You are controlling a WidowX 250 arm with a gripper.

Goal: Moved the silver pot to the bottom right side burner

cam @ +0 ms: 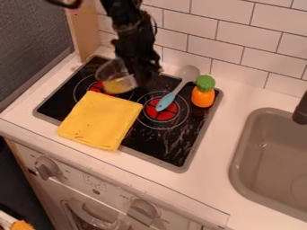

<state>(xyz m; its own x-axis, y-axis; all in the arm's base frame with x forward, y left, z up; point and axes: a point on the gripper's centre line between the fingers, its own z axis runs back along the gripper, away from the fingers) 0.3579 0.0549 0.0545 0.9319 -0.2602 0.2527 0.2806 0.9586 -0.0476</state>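
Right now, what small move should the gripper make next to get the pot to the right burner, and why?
I'd probably raise the pot slightly before going sideways: the gripper is at its right side, the cloth lies close in front, and the spoon lies across the right burner.

Looks like a small, rounded, shiny silver pot [112, 70], yellow showing low on the body. Appears tilted, at the rear left of the black glass cooktop [157, 144], beside the red-centred left burner [96, 87].

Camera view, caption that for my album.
Robot arm beside a pot over a stove with yellow cloth and spoon.
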